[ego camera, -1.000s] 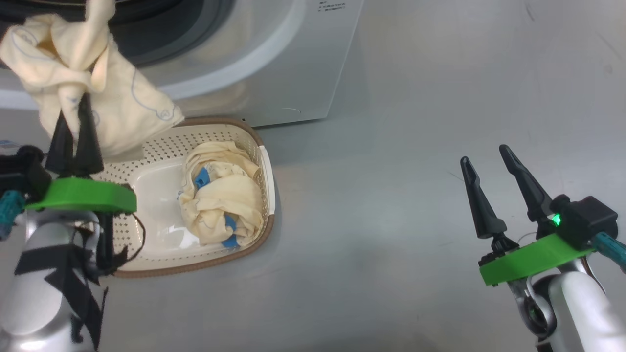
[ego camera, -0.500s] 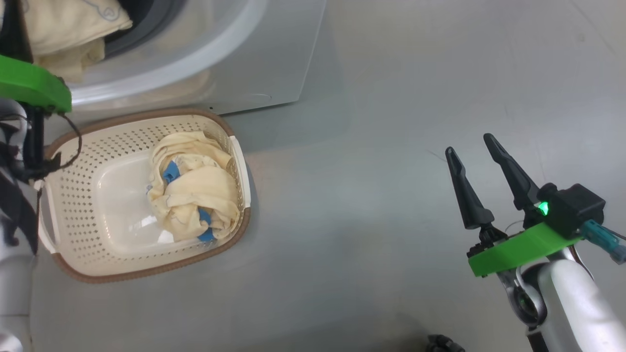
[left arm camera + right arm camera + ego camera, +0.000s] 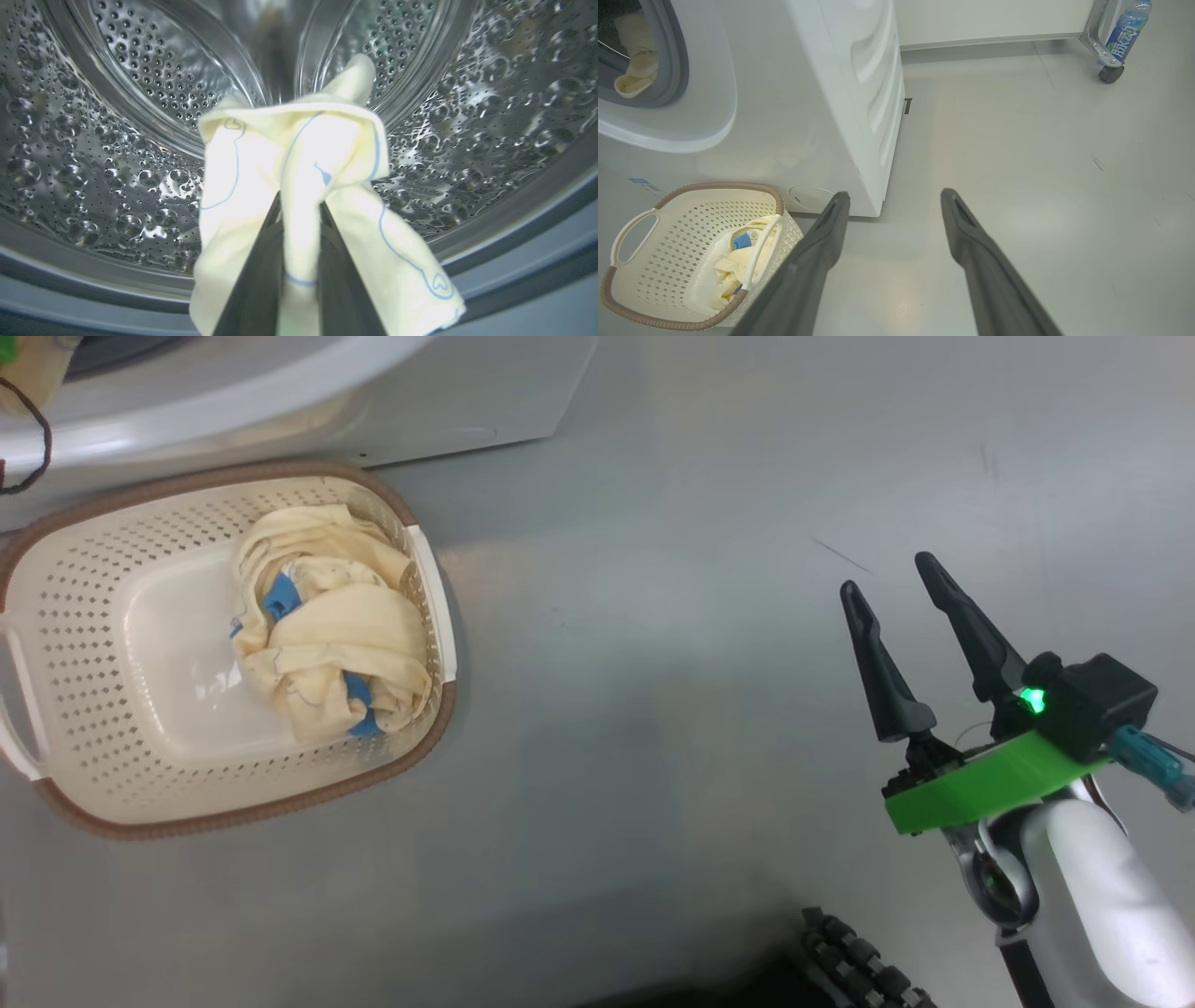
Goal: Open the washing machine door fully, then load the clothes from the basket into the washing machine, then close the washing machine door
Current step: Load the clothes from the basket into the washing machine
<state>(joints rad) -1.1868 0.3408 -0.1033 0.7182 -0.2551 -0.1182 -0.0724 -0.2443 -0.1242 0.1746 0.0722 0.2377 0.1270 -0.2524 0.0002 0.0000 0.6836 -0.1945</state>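
In the left wrist view my left gripper (image 3: 301, 207) is shut on a pale yellow garment (image 3: 336, 149) with blue line prints, held inside the washing machine's perforated steel drum (image 3: 117, 140). That same garment (image 3: 637, 70) hangs in the machine's opening in the right wrist view. The washing machine (image 3: 467, 392) (image 3: 808, 93) stands behind the cream basket (image 3: 84, 747) (image 3: 626, 298). More of the clothes (image 3: 317, 644) (image 3: 733, 266), yellow with blue trim, lie bunched at the basket's right end. My right gripper (image 3: 885, 574) (image 3: 895, 196) hangs open and empty over bare floor, well right of the basket. The washing machine door is out of view.
The grey gasket (image 3: 514, 261) rings the drum mouth just below the held garment. A wheeled frame with a water bottle (image 3: 1129, 23) stands far off by the wall. Part of my own base (image 3: 859, 961) shows at the bottom of the head view.
The head camera has shifted, so basket and washer sit differently. My left gripper carried the garment from above the basket into the drum opening. The right gripper stayed open and sank a little.
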